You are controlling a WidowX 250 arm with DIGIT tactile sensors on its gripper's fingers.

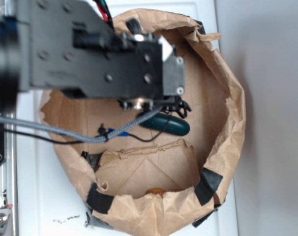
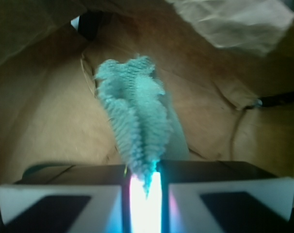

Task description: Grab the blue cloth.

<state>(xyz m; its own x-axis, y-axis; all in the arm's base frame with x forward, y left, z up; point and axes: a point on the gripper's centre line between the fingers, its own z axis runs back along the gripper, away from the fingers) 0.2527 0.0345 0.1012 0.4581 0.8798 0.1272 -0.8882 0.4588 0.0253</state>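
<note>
Hanging from jaws: blue cloth [image 2: 133,121], bunched, pinched between closed fingers [image 2: 64,201], above brown paper floor [image 2: 45,116].

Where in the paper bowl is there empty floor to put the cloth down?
Bare floor lies between the dark green oblong and the torn paper wall's near edge. Under the arm it's mostly open. The hand holds the blue cloth.

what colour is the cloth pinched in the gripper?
Pale aqua-blue, fuzzy terry texture. The cloth shows best in the wrist view, hanging from the shut gripper.
</note>
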